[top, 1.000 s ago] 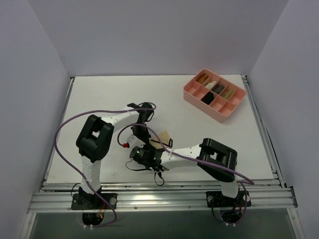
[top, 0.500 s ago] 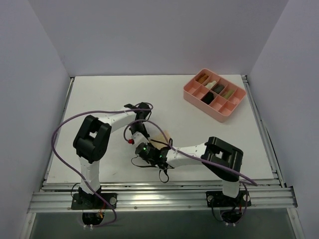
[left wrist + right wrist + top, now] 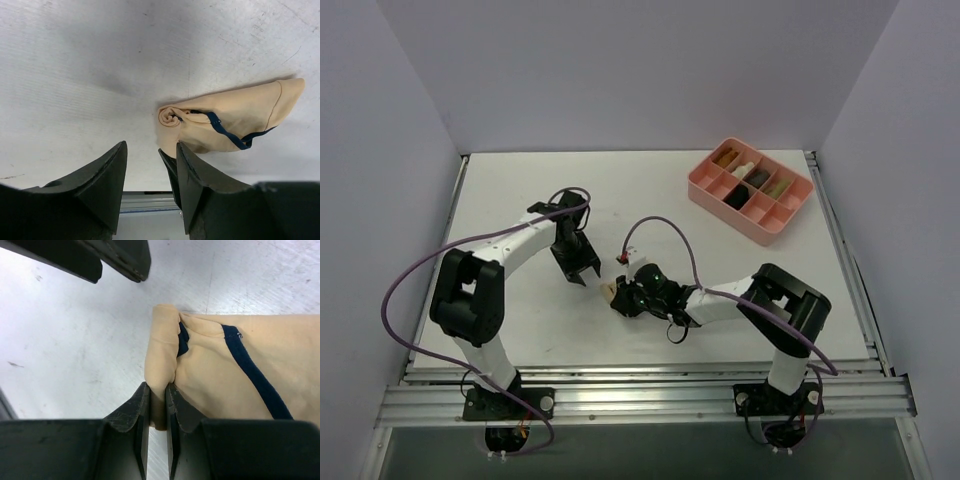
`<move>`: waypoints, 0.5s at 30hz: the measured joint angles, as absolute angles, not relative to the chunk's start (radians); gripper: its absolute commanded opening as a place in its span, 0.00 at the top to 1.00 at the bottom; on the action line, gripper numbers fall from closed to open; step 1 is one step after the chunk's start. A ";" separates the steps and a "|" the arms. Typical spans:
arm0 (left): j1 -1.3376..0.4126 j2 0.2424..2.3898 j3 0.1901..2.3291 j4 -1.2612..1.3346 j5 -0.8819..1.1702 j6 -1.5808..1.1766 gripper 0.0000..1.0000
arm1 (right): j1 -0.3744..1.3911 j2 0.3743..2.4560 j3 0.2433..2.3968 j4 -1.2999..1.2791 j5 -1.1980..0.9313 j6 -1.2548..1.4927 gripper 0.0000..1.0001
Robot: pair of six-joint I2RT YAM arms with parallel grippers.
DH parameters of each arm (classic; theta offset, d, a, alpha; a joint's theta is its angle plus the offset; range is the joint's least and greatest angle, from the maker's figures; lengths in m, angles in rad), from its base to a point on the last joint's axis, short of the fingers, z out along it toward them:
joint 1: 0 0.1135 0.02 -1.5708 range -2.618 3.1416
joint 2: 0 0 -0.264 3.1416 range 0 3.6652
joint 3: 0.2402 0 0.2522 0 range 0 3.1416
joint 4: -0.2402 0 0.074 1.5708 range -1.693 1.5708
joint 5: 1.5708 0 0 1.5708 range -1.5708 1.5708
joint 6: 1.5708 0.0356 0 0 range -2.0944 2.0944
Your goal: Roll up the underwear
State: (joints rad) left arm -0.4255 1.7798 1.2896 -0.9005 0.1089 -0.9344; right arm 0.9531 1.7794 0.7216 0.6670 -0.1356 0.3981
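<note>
Underwear [image 3: 225, 375]: one, half-rolled | right gripper [image 3: 157, 390]: clamped on its rolled end | left gripper [image 3: 149, 148]: jaws apart

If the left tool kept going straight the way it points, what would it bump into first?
Probably the bare white table, just beside the rolled end of the underwear. The left tool has open jaws aimed past the cloth, though depth is hard to judge.

Set high over the near edge, looking down from afar on the whole table [image 3: 520, 190]. Fixed on each wrist, low and close: past the left gripper [image 3: 150, 150] toward the underwear [image 3: 235, 122], past the right gripper [image 3: 156, 390] nearer still, from the facing side. Common to all three: that cloth and surrounding tabletop.
</note>
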 measured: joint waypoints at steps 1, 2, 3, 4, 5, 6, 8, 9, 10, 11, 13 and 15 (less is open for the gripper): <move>-0.421 1.769 1.285 -0.899 0.103 -0.934 0.47 | 0.942 1.789 0.715 0.697 -0.163 0.414 1.00; -0.418 1.759 1.278 -0.897 0.100 -0.934 0.47 | 0.933 1.797 0.707 0.728 -0.187 0.430 1.00; -0.418 1.746 1.264 -0.891 0.097 -0.935 0.47 | 0.920 1.803 0.694 0.764 -0.214 0.448 1.00; -0.418 1.736 1.250 -0.884 0.096 -0.935 0.47 | 0.910 1.808 0.681 0.791 -0.234 0.463 1.00; -0.419 1.725 1.231 -0.869 0.097 -0.936 0.47 | 0.902 1.812 0.668 0.823 -0.251 0.478 1.00; -0.420 1.715 1.214 -0.857 0.099 -0.936 0.47 | 0.894 1.818 0.654 0.855 -0.268 0.492 1.00; -0.424 1.702 1.184 -0.834 0.106 -0.936 0.47 | 0.876 1.831 0.632 0.915 -0.303 0.519 1.00; -0.427 1.698 1.175 -0.823 0.109 -0.936 0.47 | 0.869 1.838 0.621 0.946 -0.317 0.531 1.00; -0.431 1.697 1.169 -0.810 0.110 -0.936 0.47 | 0.862 1.845 0.611 0.976 -0.331 0.543 1.00; -0.436 1.697 1.163 -0.794 0.112 -0.935 0.46 | 0.856 1.852 0.601 1.003 -0.344 0.554 1.00; -0.448 1.695 1.151 -0.754 0.118 -0.932 0.46 | 0.844 1.865 0.584 1.054 -0.363 0.576 1.00; -0.458 1.691 1.133 -0.710 0.125 -0.931 0.45 | 0.836 1.876 0.571 1.092 -0.380 0.591 1.00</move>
State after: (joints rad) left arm -0.4576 1.6913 1.1328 -0.7105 0.1253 -0.9310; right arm 0.8364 1.8763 0.5713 1.0916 -0.3801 0.5915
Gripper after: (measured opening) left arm 0.545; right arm 0.098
